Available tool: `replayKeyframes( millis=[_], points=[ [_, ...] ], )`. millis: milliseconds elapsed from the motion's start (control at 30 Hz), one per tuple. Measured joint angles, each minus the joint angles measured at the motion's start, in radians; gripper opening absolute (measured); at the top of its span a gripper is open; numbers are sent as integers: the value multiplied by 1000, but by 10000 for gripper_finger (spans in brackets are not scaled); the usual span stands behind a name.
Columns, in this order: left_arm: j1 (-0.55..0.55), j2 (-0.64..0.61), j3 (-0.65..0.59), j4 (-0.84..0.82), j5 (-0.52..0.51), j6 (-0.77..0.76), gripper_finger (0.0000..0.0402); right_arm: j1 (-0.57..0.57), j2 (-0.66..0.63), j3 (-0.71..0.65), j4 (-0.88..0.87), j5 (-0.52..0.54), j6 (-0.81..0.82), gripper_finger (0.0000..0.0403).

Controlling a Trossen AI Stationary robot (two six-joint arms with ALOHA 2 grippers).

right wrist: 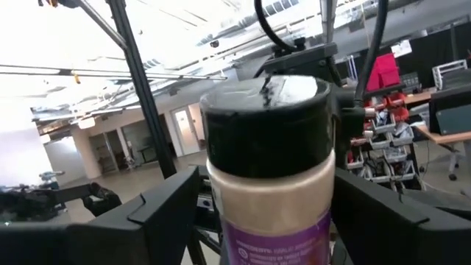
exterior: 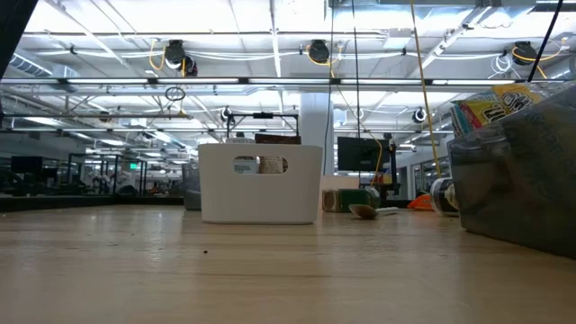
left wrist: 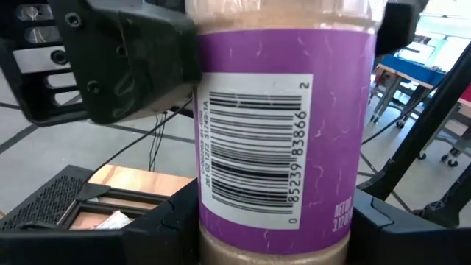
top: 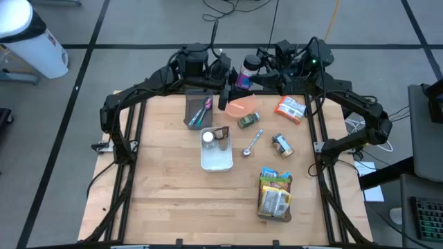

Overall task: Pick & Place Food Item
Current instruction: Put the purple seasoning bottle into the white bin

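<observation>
Jar: a purple-labelled jar with a black lid is being held up in the air over the table's far edge, between the two arms, above an orange plate.
Left gripper: the left gripper is clamping the jar's lower body, its fingers pressing on either side of the label.
Right gripper: the right gripper is standing around the jar's upper part just under the lid, its jaws looking spread with a gap at each side; I judge it is not gripping.
Progress: the pick is looking done, since the jar is off the table; the placing is left, and I cannot tell which spot it is meant for. This is reading as a hand-over in mid-air, with one arm letting go.
Table: a white bin with a shaker in it is sitting mid-table, a grey tray behind it, a spoon, two small tins, an orange packet and a snack basket to its right.
High view only: it is showing both arms meeting at the jar and the whole layout.
Left wrist only: it is showing the barcode and the grip on the jar.
Right wrist only: it is showing the lid and the pale contents.
Low view only: it is showing the bin side on and the spoon, with no arm or jar.
</observation>
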Motion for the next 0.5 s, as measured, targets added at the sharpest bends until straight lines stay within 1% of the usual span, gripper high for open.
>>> replayKeyframes(
  millis=[133, 233, 500],
  points=[
    [1, 0, 0, 7, 0, 0, 200, 18, 0, 0, -2, 29, -30, 275],
    [0, 0, 0, 6, 0, -1, 205, 20, 1, 0, -8, 30, -50, 271],
    [11, 0, 0, -1, -18, -1, 200, 20, 2, 0, -18, 60, -54, 266]
  ],
)
